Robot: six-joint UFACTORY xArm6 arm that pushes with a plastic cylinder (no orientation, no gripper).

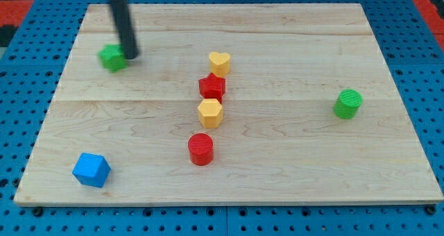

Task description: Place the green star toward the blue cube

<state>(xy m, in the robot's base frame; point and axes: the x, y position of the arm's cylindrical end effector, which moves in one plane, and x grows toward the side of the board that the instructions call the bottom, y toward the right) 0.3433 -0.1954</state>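
Observation:
The green star point(111, 57) lies near the view's upper left of the wooden board point(291, 173). My tip point(130, 56) is at the star's right side, touching it or nearly so; the dark rod rises from there toward the view's top. The blue cube point(91, 169) sits near the board's lower left corner, far below the star.
A column of blocks stands mid-board: a yellow heart point(219, 62), a red star point(212, 87), a yellow hexagon point(209, 113) and a red cylinder point(200, 148). A green cylinder point(347, 103) is at the right. Blue pegboard surrounds the board.

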